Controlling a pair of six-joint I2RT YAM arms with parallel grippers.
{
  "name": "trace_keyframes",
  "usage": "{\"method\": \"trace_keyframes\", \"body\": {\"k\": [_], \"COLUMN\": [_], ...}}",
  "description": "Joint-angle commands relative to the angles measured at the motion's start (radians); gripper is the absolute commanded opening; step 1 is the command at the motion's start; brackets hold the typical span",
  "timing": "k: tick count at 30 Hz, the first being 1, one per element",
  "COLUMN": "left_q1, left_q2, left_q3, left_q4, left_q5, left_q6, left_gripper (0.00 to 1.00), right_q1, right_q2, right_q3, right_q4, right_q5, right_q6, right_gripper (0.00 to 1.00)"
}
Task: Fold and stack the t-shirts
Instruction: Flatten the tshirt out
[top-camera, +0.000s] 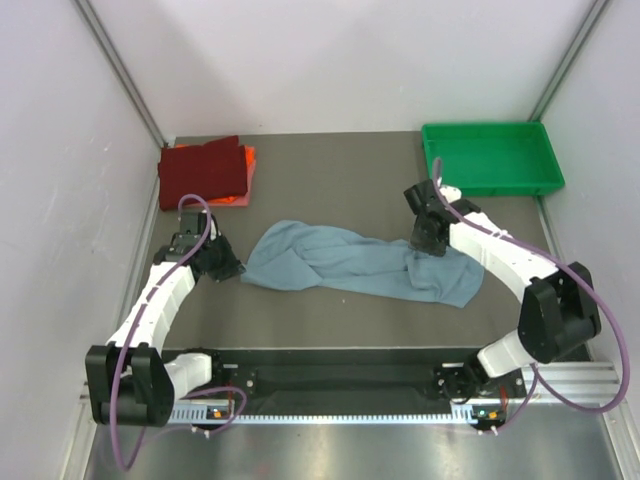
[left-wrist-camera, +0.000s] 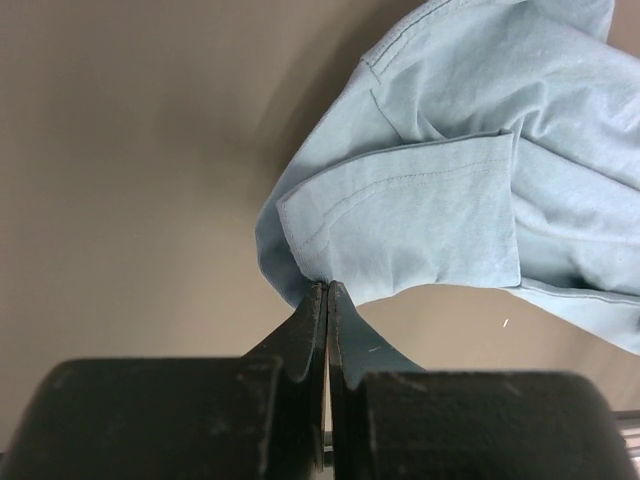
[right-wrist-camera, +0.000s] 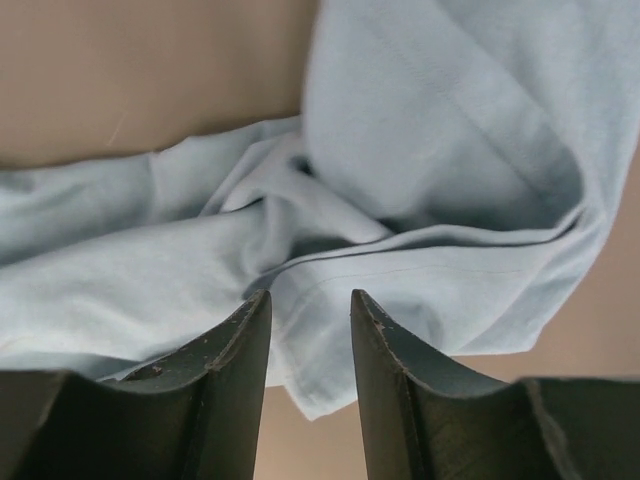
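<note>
**Item: grey-blue t-shirt (top-camera: 350, 262), unfolded, lay crumpled across the middle of the table (top-camera: 340, 200).**
Back left, the dark red t-shirt (top-camera: 203, 170) sat folded on the orange t-shirt (top-camera: 247, 160), probably the stack it was meant to join. The left pincer (left-wrist-camera: 327, 290) was pressed together on the shirt's left hem, likely to anchor it or draw it flat. The right pincer (right-wrist-camera: 308, 300) stood spread over the bunched right end, gripping nothing, seemingly set for a new hold. The green tray (top-camera: 490, 158) was back right, well apart.
</note>
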Motion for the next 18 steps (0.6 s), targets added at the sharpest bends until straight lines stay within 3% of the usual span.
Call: {"method": "trace_keyframes", "body": {"k": [1, 8, 18], "left_q1": [0.002, 0.002, 0.002], "left_q2": [-0.005, -0.002, -0.008], "left_q3": [0.03, 0.024, 0.03], "left_q4": [0.05, 0.056, 0.055], "left_q5": [0.007, 0.016, 0.016], "left_q6": [0.018, 0.027, 0.03], "left_gripper": [0.0, 0.0, 0.0], "right_q1": [0.057, 0.144, 0.158], "right_q2": [0.007, 0.015, 0.085], "right_q3": [0.059, 0.019, 0.005], "right_q4": [-0.006, 0.063, 0.043], "right_q5": [0.059, 0.089, 0.146], "right_q6": [-0.012, -0.06, -0.053], "right_gripper": [0.38, 0.36, 0.34]}}
